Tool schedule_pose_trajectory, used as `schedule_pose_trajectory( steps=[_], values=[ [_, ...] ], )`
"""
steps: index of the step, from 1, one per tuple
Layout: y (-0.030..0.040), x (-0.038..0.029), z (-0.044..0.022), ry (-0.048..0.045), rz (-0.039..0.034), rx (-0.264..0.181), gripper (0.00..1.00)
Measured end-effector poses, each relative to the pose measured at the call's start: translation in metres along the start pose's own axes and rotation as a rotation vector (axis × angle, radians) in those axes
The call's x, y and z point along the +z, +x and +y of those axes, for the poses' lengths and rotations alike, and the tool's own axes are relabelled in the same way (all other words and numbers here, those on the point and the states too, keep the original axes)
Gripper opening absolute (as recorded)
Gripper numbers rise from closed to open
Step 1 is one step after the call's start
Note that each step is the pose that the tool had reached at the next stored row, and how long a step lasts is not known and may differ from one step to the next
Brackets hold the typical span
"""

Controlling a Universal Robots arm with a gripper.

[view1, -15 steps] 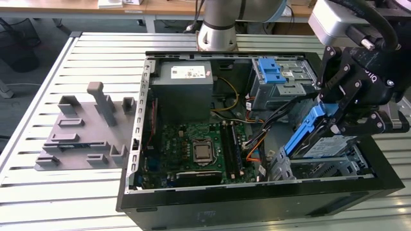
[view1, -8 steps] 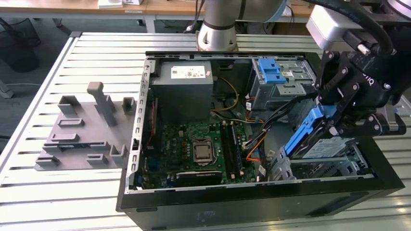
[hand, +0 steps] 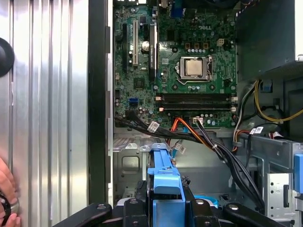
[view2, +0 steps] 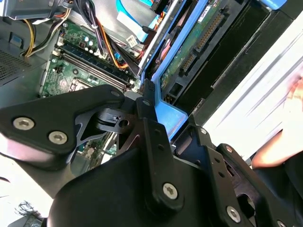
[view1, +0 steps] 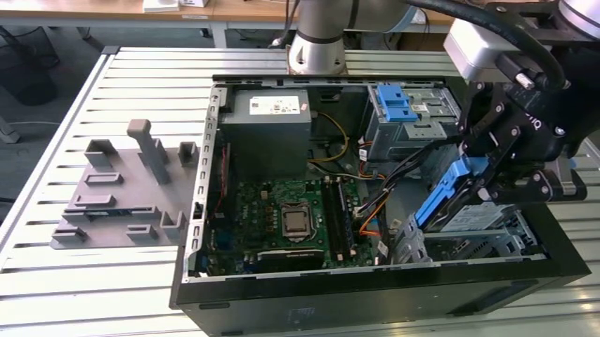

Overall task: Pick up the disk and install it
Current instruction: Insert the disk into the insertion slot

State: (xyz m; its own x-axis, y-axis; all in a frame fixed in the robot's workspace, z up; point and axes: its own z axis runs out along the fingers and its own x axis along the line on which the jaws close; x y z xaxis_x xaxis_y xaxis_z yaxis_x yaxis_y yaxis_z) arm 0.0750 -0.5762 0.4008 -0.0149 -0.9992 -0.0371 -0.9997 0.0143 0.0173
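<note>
**Ribbed aluminium table (view1: 56, 295), open black computer case (view1: 356, 305)**

Your black gripper (view1: 482, 180) has its fingers closed on the disk (view1: 440, 200), a silver drive in a blue plastic carrier, tilted above the grey metal bay (view1: 487, 242). Black and orange cables (hand: 199, 138) sit just beside it; a skewed entry could snag them.

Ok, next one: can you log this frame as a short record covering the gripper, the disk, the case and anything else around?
grasp: gripper shut on the disk, holding it by its blue frame
disk pose: tilted over the metal drive cage, not seated
case: computer case open, motherboard exposed
support: slatted table
extras: grey fixture at the exterior view's left; a hand by the table in the first wrist view
</note>
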Motion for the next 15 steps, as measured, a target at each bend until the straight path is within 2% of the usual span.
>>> schedule_pose_trajectory(
  steps=[15],
  values=[
    [0.0005,0.0119,-0.0002,0.0,-0.0001,0.0,0.36]
  ],
)
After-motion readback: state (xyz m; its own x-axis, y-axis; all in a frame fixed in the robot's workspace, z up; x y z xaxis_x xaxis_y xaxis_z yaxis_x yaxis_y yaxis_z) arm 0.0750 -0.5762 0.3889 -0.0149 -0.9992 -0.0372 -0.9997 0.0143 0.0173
